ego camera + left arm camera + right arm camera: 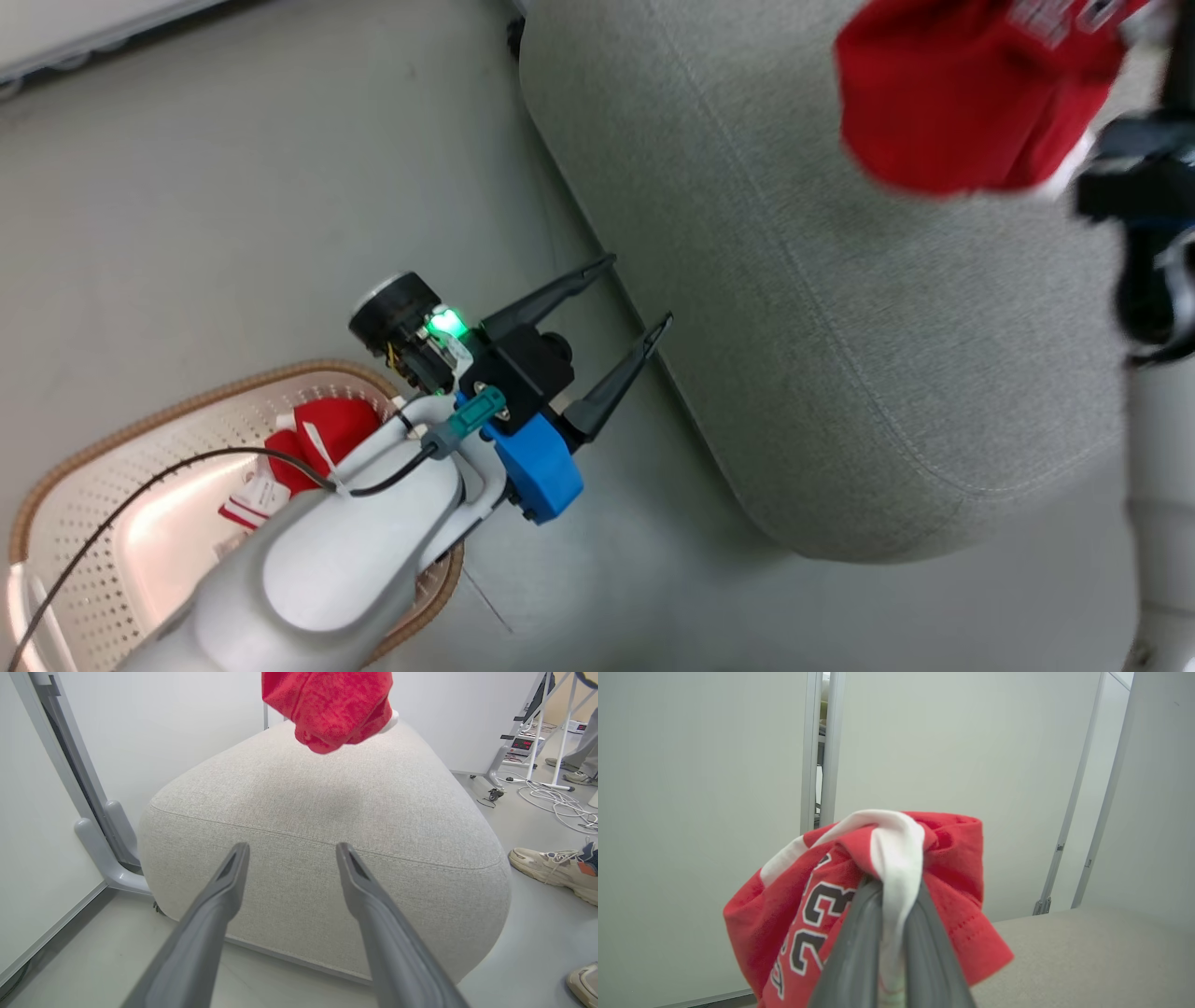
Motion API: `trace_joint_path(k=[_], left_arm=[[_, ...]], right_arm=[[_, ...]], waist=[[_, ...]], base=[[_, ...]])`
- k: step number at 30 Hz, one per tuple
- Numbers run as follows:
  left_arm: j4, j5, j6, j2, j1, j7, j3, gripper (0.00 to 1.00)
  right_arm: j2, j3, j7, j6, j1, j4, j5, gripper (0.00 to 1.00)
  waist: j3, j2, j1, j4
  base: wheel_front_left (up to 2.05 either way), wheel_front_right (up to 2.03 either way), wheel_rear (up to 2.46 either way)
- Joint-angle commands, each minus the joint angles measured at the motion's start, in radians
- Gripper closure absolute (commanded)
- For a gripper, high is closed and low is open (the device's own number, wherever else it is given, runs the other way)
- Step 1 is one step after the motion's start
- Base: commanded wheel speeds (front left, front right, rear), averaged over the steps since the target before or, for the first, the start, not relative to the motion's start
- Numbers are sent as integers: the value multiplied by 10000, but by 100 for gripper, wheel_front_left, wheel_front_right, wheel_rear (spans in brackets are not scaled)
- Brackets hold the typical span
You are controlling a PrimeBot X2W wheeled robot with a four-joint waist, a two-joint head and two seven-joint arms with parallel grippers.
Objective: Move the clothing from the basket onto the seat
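**Jersey aloft over the seat: the release is the risky part**

The right gripper (896,891) is clamped tight on the white trim of the red "23" jersey (952,868), with the rest of the cloth bunched and drooping round its fingers. In the head view the jersey hangs at the upper right of the frame, above the grey seat (840,327). It looks smeared there, which suggests motion. If it is let go on the swing, the cloth could land near the seat's rounded edge and slip to the floor. The trim sits wedged between the fingers, so it may cling when they part and be dragged off the cushion.

The left gripper (639,289) stands wide and empty at mid-frame, over the floor between seat and basket (187,401). A second red garment (322,434) with white tags lies in the basket at the lower left, partly hidden by the left forearm (355,560). A black cable (233,452) arcs over the basket there and could snag a reach. A person's shoe (551,868) rests just beside the seat at the right of the left wrist view, where an arm might brush it.
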Motion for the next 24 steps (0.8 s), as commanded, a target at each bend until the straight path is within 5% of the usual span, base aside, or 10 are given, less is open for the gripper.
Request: trace_joint_path(k=[1,14,24], left_arm=[[-126,87,41,214,-173,88,78,0],[-1443,521,20,947,-1310,902,162,0],[-1864,635,121,1067,-1693,1038,176,0]], right_arm=[[-200,-296,-4,-7,-436,-114,1,100],[-2218,-2878,-4,-8,-2417,662,459,100],[-1761,-3139,-3,-8,-2132,2454,-75,100]], waist=[[682,0,-1,136],[2992,0,-1,641],[3738,0,-1,984]], base=[[0,0,0],[0,0,0],[0,0,0]])
